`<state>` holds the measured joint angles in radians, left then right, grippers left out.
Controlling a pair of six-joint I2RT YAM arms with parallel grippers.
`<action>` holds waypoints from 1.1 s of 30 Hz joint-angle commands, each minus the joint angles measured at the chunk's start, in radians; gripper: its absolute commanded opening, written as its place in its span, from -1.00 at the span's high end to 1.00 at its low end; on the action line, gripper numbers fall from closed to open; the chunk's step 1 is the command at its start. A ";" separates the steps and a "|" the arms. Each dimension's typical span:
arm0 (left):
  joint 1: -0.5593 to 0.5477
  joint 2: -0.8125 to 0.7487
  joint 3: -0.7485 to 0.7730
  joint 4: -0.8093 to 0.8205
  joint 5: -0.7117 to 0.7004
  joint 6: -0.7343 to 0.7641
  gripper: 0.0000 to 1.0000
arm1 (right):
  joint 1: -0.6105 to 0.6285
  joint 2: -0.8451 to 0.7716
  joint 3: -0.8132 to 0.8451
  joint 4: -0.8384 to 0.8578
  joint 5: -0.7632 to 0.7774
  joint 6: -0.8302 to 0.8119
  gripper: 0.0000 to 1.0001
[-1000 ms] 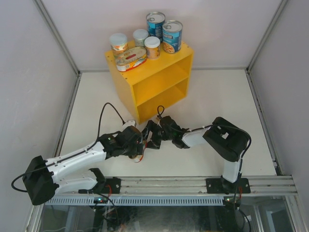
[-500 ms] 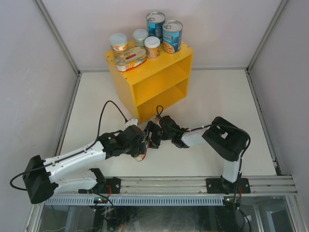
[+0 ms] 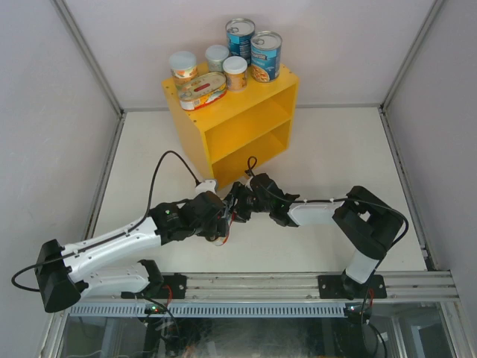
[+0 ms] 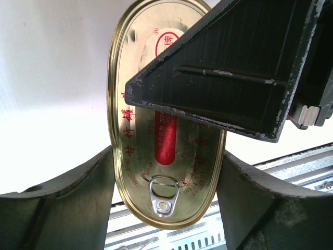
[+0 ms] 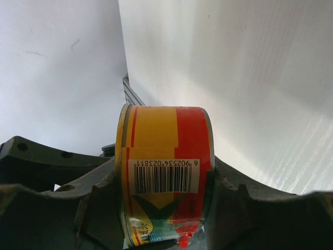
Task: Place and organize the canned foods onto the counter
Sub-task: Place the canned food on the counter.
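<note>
Where: oval tin held off the table, in front of the yellow counter.
Left gripper: clamped on its long edges.
Right gripper: straddles its flat faces; can't tell whether it grips.
Handling: rigid, slick, weighty; hold by the rims.

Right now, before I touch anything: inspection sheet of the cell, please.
Surface: white table, no spills seen.
Job's things: yellow counter upright. On its top are two tall blue cans, three small pale-lidded cans and one oval tin. A second oval tin is off the counter, between the arms.
Clutter: nothing seen.
Grippers: left gripper shut on the second oval tin. Right gripper flanks its flat faces; contact unclear.
Cables: black cable loops up from the left arm, short of the counter.
Surroundings: white walls; metal rail along the near edge.
</note>
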<state>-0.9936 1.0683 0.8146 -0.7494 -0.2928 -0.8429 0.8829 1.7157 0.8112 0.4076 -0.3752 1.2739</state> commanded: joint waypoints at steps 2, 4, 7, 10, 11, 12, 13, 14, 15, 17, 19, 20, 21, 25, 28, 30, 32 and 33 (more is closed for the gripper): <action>-0.014 -0.036 0.081 0.025 -0.060 -0.028 0.29 | 0.005 -0.110 -0.004 0.009 -0.020 -0.021 0.55; -0.018 -0.052 0.086 0.024 -0.056 -0.036 0.23 | 0.005 -0.140 -0.004 -0.009 -0.017 -0.033 0.64; -0.032 -0.081 0.090 0.025 -0.051 -0.050 0.13 | 0.005 -0.193 -0.001 -0.055 0.005 -0.063 0.73; -0.051 -0.120 0.093 0.025 -0.051 -0.064 0.04 | 0.005 -0.246 0.009 -0.116 0.025 -0.093 0.75; -0.059 -0.132 0.095 0.025 -0.054 -0.069 0.01 | 0.005 -0.262 0.012 -0.131 0.030 -0.099 0.76; -0.068 -0.144 0.095 0.027 -0.058 -0.074 -0.01 | 0.007 -0.279 0.016 -0.147 0.033 -0.105 0.76; -0.075 -0.156 0.097 0.028 -0.063 -0.080 -0.03 | 0.008 -0.296 0.020 -0.160 0.038 -0.110 0.77; -0.083 -0.169 0.098 0.033 -0.067 -0.085 -0.05 | 0.008 -0.310 0.024 -0.177 0.044 -0.114 0.77; -0.091 -0.181 0.098 0.039 -0.068 -0.087 -0.06 | 0.010 -0.324 0.028 -0.189 0.051 -0.117 0.76; -0.103 -0.202 0.103 0.049 -0.069 -0.087 -0.10 | 0.011 -0.350 0.039 -0.213 0.064 -0.120 0.76; -0.110 -0.215 0.113 0.054 -0.071 -0.086 -0.14 | 0.015 -0.370 0.060 -0.238 0.073 -0.124 0.77; -0.113 -0.219 0.119 0.054 -0.070 -0.087 -0.15 | 0.017 -0.378 0.072 -0.251 0.076 -0.128 0.77; -0.116 -0.222 0.126 0.055 -0.066 -0.086 -0.16 | 0.020 -0.386 0.087 -0.265 0.081 -0.133 0.78; -0.127 -0.233 0.162 0.055 -0.061 -0.082 -0.18 | 0.030 -0.410 0.145 -0.315 0.096 -0.146 0.81; -0.133 -0.243 0.200 0.055 -0.061 -0.077 -0.20 | 0.032 -0.427 0.183 -0.340 0.107 -0.146 0.86; -0.135 -0.246 0.227 0.050 -0.065 -0.072 -0.21 | 0.033 -0.436 0.210 -0.354 0.109 -0.146 0.87; -0.138 -0.246 0.263 0.038 -0.072 -0.071 -0.21 | 0.032 -0.443 0.244 -0.372 0.110 -0.147 0.88; -0.137 -0.243 0.286 0.029 -0.078 -0.069 -0.20 | 0.032 -0.447 0.263 -0.380 0.112 -0.148 0.89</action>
<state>-1.1294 0.8700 0.9611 -0.7780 -0.3489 -0.8513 0.9134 1.3499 0.9703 -0.0597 -0.2401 1.1366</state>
